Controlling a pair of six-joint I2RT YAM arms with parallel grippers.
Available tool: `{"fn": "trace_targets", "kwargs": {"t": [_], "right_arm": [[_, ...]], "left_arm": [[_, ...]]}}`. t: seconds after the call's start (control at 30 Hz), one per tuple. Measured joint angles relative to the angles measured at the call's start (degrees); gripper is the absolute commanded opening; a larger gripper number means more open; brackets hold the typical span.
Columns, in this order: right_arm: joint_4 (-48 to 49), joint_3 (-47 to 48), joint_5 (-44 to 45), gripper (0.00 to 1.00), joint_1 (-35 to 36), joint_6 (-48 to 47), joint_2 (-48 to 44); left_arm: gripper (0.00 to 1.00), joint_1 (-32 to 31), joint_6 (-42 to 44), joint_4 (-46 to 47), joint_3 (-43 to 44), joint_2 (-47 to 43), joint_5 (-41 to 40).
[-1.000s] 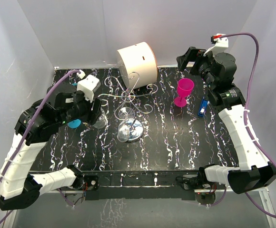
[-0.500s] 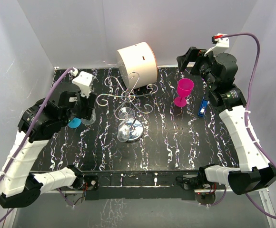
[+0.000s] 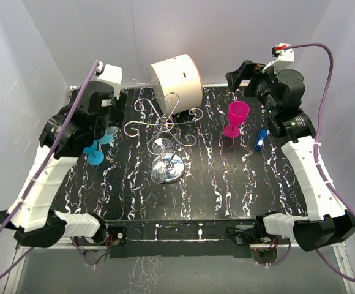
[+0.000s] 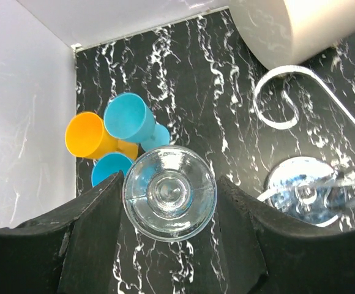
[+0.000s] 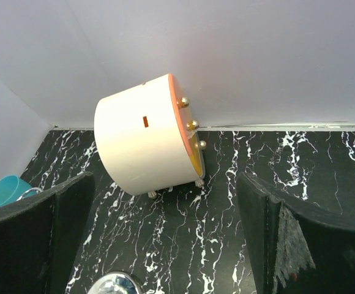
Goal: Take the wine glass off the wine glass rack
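My left gripper (image 3: 108,125) is shut on a clear wine glass (image 4: 169,194), whose round foot faces the left wrist camera between the two black fingers (image 4: 98,233). The glass hangs above the table's left side, apart from the wine glass rack (image 3: 165,130). The rack is a silver wire stand with scroll arms (image 4: 287,92) on a shiny round base (image 3: 169,169). In the top view the arm mostly hides the glass. My right gripper (image 3: 243,76) is open and empty, high at the back right, with its fingers (image 5: 37,239) spread wide.
A white cylindrical drum (image 3: 176,78) lies at the back, also in the right wrist view (image 5: 147,141). A pink wine glass (image 3: 237,117) and a small blue object (image 3: 260,139) stand at the right. Teal cups (image 4: 128,117) and an orange cup (image 4: 87,135) cluster by the left wall.
My left gripper has moved back and to the left with the clear glass, away from the rack. The right arm has barely moved.
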Motion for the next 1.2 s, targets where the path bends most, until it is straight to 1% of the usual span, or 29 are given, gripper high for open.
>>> {"fn": "trace_targets", "kwargs": {"t": [0.1, 0.2, 0.27, 0.37, 0.57, 0.9, 1.0, 1.2], "right_arm": [[0.39, 0.00, -0.33, 0.98, 0.00, 0.28, 0.00], [0.70, -0.13, -0.70, 0.98, 0.00, 0.48, 0.00], [1.03, -0.22, -0.96, 0.98, 0.00, 0.70, 0.02], [1.55, -0.22, -1.22, 0.98, 0.00, 1.33, 0.04], [3.30, -0.22, -2.82, 0.99, 0.00, 3.41, 1.38], [7.54, -0.22, -9.38, 0.98, 0.00, 10.91, 6.69], [8.22, -0.22, -11.54, 0.98, 0.00, 13.75, 8.41], [10.47, -0.20, -15.76, 0.98, 0.00, 19.85, 11.82]], "left_arm": [[0.00, 3.41, 1.64, 2.58, 3.39, 4.28, 0.33], [0.00, 9.94, 2.67, 5.31, 5.25, 8.31, 2.56], [0.00, 13.14, 3.23, 6.51, 6.45, 11.04, 3.10], [0.00, 15.08, 3.45, 7.98, 8.85, 14.86, 4.20], [0.00, 16.65, 0.57, 12.11, 15.56, 21.59, 9.99], [0.00, 25.92, -13.94, 17.46, 20.41, 28.85, 26.03], [0.00, 27.26, -18.71, 18.93, 20.68, 30.82, 30.36], [0.00, 27.96, -28.94, 22.73, 19.89, 33.55, 38.88]]}}
